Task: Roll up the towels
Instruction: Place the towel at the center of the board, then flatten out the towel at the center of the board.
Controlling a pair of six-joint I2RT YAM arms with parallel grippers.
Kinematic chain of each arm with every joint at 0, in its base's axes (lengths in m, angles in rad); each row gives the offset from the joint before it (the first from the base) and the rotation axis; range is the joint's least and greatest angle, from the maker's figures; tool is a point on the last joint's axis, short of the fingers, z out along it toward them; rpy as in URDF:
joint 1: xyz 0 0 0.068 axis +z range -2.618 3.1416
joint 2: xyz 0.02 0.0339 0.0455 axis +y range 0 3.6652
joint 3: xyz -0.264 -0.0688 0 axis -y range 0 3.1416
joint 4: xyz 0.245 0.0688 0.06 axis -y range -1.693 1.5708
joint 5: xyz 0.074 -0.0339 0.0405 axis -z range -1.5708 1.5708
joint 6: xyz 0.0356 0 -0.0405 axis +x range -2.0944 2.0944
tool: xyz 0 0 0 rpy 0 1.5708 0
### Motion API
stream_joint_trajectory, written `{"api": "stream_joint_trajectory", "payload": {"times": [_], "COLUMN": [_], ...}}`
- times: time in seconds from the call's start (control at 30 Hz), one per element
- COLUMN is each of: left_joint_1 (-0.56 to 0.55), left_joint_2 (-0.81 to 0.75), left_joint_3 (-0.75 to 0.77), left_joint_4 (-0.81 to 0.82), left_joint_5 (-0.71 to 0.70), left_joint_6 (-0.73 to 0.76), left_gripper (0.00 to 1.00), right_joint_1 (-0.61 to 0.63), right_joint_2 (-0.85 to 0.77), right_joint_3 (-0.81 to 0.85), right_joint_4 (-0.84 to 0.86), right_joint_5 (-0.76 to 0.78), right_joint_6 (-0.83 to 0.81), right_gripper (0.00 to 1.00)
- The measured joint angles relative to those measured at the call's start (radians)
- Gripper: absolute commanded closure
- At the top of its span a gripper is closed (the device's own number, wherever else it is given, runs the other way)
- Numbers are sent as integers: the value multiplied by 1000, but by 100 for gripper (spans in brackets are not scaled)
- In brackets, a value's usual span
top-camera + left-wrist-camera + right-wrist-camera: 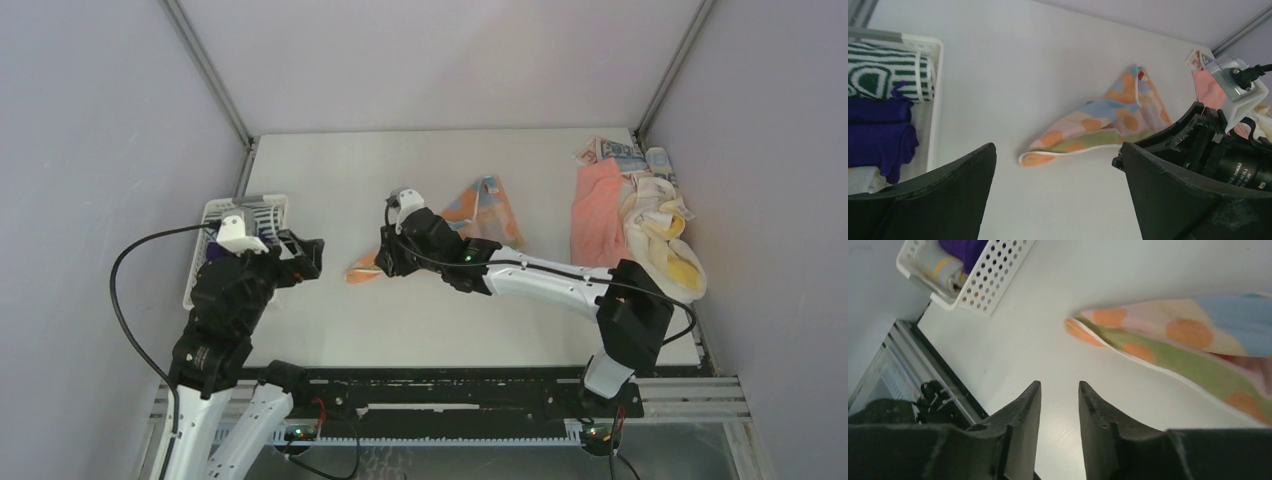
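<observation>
A light-blue towel with orange patches [484, 207] lies loosely folded at the table's middle, its near corner [361, 272] pointing left. It also shows in the left wrist view [1103, 116] and the right wrist view [1193, 337]. My right gripper [386, 263] hovers just right of that corner, jaws a little apart and empty [1059, 383]. My left gripper [308, 256] is wide open and empty [1058, 147], beside the basket and apart from the towel. A salmon-pink towel [596, 212], a cream-yellow towel [664, 228] and a blue-printed towel [616, 150] are piled at the right.
A white slotted basket [268, 205] stands at the left edge. It holds a rolled striped towel [883, 74] and purple towels [878, 136]. The right arm [1220, 150] lies across the table's middle. Grey walls close in on both sides.
</observation>
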Motion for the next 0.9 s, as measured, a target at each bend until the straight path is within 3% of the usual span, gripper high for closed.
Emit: {"api": "stream_joint_trajectory", "payload": {"times": [0.23,0.43,0.7,0.9], "left_joint_1": [-1,-22,-15,66], "left_joint_2": [124,304,389,407], "left_joint_3": [-49,-160,-301,-355], "left_joint_4": [0,68,177,262], "left_joint_5": [103,135,80,73], "left_joint_6": [-45,-135,-283,-365], "left_gripper": [3,1,0,0], "right_joint_1": [-48,-303,-566,-660], "right_joint_2": [-108,-222,-144,-43], "right_joint_3": [-3,-96,-219,-220], "right_joint_4": [-166,-231,-339,-341], "right_joint_5": [-29,-5,71,77], "right_joint_6": [-59,-83,-72,-68], "right_gripper": [54,53,51,51]}}
